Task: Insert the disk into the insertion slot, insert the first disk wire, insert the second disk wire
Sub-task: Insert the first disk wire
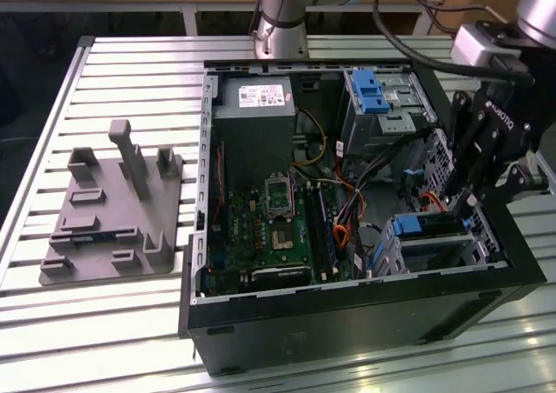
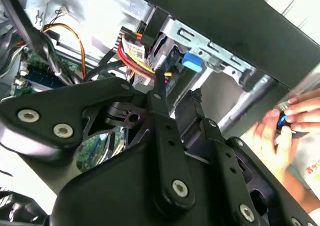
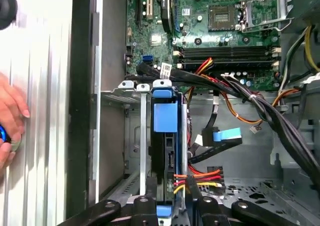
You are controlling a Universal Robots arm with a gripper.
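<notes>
disk (image 3: 165,118) stands on edge inside the insertion slot (image 3: 131,92), and your first wrist view looks along its thin side. its long axis runs from the pincer (image 3: 172,195) toward the motherboard (image 3: 225,26), with a blue carrier tab at the far end. in the exterior view you'll find it low at the exterior view's right of the computer case (image 1: 347,310). your arm comes down over that corner, pincer pointing into the case. its fingers (image 2: 159,106) stand apart, straddling the disk's near end, and appear to hold nothing. red, yellow and black wires (image 3: 200,177) reach that end just beside them. the case wall lies close on one side of the slot. on the other you have bare case floor, crossed by a blue-tabbed cable (image 3: 226,135). a hand (image 3: 10,118) is over the surface (image 1: 130,80) outside the wall.
</notes>
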